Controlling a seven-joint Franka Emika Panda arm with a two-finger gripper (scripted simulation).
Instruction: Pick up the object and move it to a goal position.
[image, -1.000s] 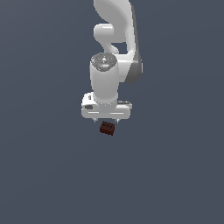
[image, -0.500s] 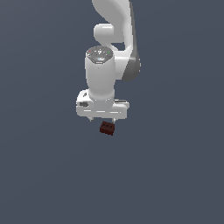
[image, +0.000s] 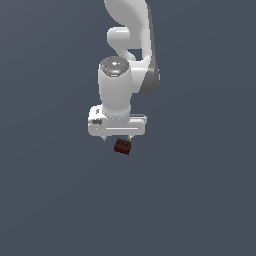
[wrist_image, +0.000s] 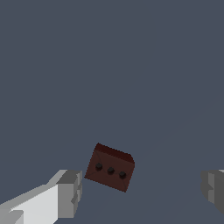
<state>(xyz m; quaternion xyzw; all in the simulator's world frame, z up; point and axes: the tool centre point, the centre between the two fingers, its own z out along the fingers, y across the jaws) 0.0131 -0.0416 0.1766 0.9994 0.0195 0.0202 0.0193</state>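
Observation:
The object (image: 122, 146) is a small dark red-brown block with three dark studs. It lies on the grey surface just below the white gripper (image: 117, 138) in the exterior view. In the wrist view the block (wrist_image: 110, 168) sits skewed between the two fingers, close to one grey fingertip (wrist_image: 69, 192) and far from the other (wrist_image: 213, 187). The gripper (wrist_image: 140, 190) is open wide and holds nothing. No finger touches the block. How high the fingertips are above the surface cannot be told.
The white arm (image: 131, 45) rises behind the gripper toward the top of the exterior view. All round lies a plain dark grey surface (image: 200, 200). No goal marker shows in either view.
The gripper and wrist have shifted slightly toward the exterior view's left over the block. The block has not moved. The fingers stay open.

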